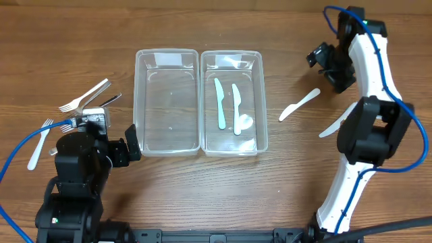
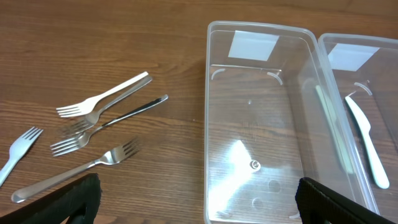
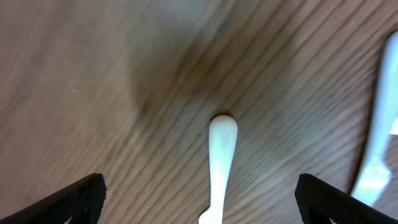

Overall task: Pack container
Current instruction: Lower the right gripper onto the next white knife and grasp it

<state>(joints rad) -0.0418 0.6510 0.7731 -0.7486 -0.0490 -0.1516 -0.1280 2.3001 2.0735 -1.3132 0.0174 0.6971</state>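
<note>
Two clear plastic containers stand side by side mid-table. The left container [image 1: 167,52] [image 2: 261,124] is empty. The right container [image 1: 262,101] holds two white plastic knives [image 1: 219,102] [image 1: 237,108]. Another white knife [image 1: 300,104] lies on the table right of it; its handle end [image 3: 222,162] shows between my right gripper's [image 1: 322,59] [image 3: 199,199] open fingers, which hover above it. A further knife [image 1: 332,127] [image 3: 379,124] lies partly under the right arm. My left gripper [image 1: 128,145] [image 2: 199,199] is open and empty at the left container's near-left corner.
Several metal forks [image 1: 84,100] [image 2: 102,102] lie in a loose pile left of the containers. A white plastic fork [image 1: 40,143] [image 2: 15,155] lies at the far left. The blue cable loops beside each arm.
</note>
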